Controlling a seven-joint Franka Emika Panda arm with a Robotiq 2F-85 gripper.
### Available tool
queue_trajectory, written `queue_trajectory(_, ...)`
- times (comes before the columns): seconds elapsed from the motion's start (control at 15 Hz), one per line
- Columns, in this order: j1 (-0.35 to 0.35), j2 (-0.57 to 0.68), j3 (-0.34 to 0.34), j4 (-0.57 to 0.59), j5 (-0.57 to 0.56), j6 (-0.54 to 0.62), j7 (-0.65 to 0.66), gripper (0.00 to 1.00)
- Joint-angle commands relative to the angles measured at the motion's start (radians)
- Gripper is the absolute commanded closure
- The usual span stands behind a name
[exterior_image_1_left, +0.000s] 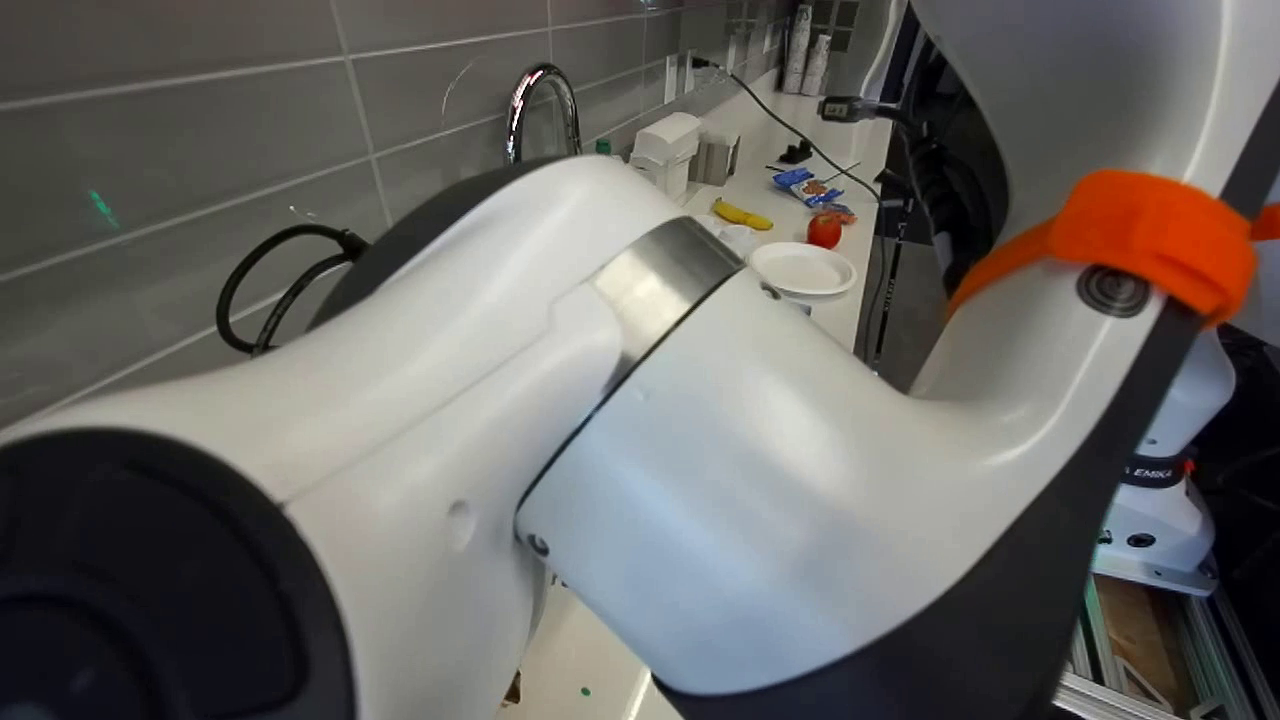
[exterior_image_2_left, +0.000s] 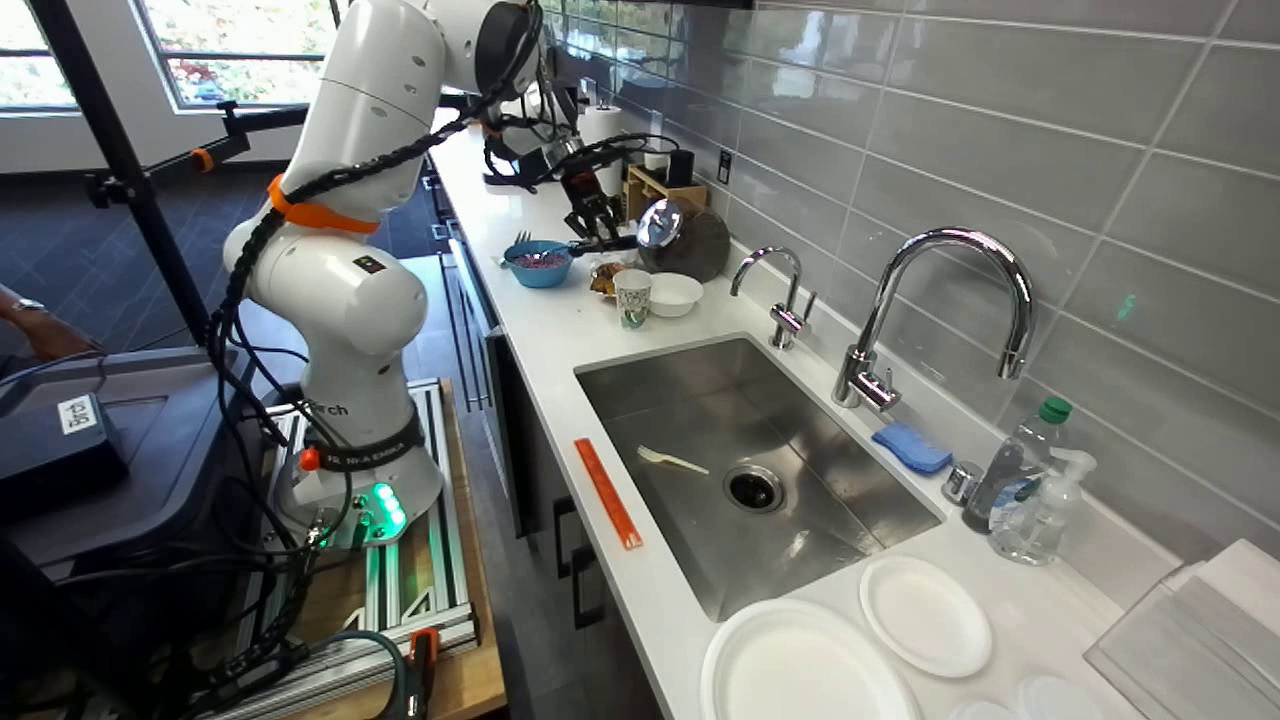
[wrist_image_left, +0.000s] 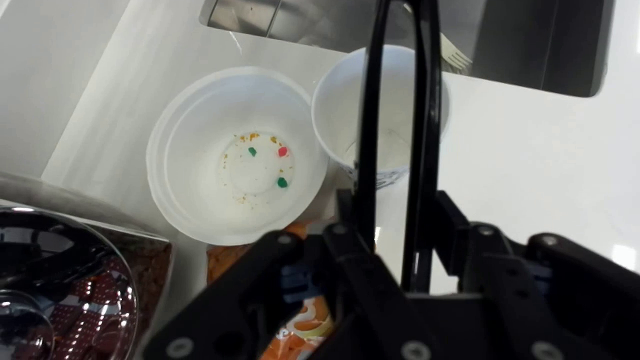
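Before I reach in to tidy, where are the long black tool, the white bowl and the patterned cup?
Long black tool (wrist_image_left: 427, 140), wrist view: its right-hand strip.
White bowl (wrist_image_left: 192, 165), wrist view: inner wall.
Patterned cup (exterior_image_2_left: 632, 298), in an exterior view: outer side.

The black tool (wrist_image_left: 425, 140), cropped at the wrist view's top, partly hides a cup (wrist_image_left: 340, 110)

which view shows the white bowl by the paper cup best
The wrist view: it looks down into the white bowl, so the green and red bits inside show. In an exterior view it is small, beside the paper cup. Where the robot arm fills most of the frame, I can't make it out.
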Motion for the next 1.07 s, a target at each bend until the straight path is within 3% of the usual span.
queue_trajectory(0.0,0.02,-0.014,0.013,-0.005,0.008,-0.019,0.002,0.85)
queue_trajectory(0.4,0.058,-0.051,0.011,-0.09,-0.057,0.04,0.093,0.85)
queue_trajectory(0.47,0.06,-0.014,0.012,-0.03,-0.035,0.002,0.043,0.85)
queue_trajectory(0.53,0.064,-0.014,0.012,-0.033,-0.035,0.003,0.049,0.6)
queue_trajectory(0.87,0.061,-0.013,0.009,-0.029,-0.035,0.002,0.049,0.6)
queue_trajectory(0.93,0.061,-0.013,0.009,-0.029,-0.035,0.002,0.049,0.85)
queue_trajectory(1.0,0.084,-0.01,0.005,-0.018,-0.06,-0.038,0.04,0.85)
